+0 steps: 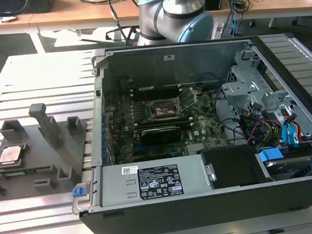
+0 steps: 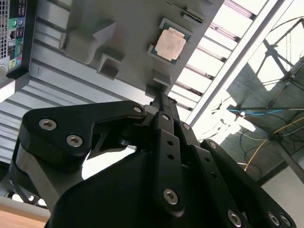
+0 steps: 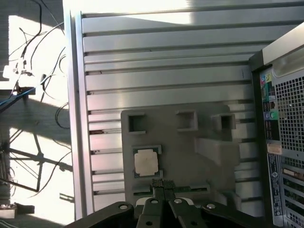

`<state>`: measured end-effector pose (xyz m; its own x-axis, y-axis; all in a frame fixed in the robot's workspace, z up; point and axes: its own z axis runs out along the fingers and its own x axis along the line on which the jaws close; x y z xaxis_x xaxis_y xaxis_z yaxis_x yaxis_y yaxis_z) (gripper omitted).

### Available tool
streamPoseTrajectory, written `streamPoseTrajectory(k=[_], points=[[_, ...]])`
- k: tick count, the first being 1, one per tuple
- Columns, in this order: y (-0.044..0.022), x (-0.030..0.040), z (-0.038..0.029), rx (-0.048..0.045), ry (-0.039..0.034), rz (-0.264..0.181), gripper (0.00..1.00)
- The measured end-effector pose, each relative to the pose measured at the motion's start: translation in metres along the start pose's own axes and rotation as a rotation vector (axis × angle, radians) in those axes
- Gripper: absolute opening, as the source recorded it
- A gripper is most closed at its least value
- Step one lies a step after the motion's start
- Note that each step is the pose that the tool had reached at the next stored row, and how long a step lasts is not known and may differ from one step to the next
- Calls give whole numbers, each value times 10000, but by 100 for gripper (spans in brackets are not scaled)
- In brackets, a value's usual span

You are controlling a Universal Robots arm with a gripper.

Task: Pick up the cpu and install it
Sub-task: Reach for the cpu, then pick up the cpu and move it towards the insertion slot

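The hand (image 3: 164,183), pressed together and empty, hangs over the grey holder (image 3: 180,156) where the cpu (image 3: 146,161) lies; I reckon it must spread and centre squarely before gripping.

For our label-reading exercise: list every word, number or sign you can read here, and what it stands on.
No text can be read.
Large white label on the power supply: print too small.
Small white sticker on the case wall: too small.
Label strip on the computer's rear panel: too small.
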<state>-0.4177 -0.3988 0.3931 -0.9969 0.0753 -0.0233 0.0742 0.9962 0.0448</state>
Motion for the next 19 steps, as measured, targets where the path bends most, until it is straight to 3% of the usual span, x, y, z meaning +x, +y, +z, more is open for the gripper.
streamPoseTrajectory(k=[2, 5, 19], points=[[-6, 80, -2, 0, 0, 0, 11], [-11, 141, -3, 0, -1, 0, 11], [-12, 152, -4, 0, 0, 0, 11]])
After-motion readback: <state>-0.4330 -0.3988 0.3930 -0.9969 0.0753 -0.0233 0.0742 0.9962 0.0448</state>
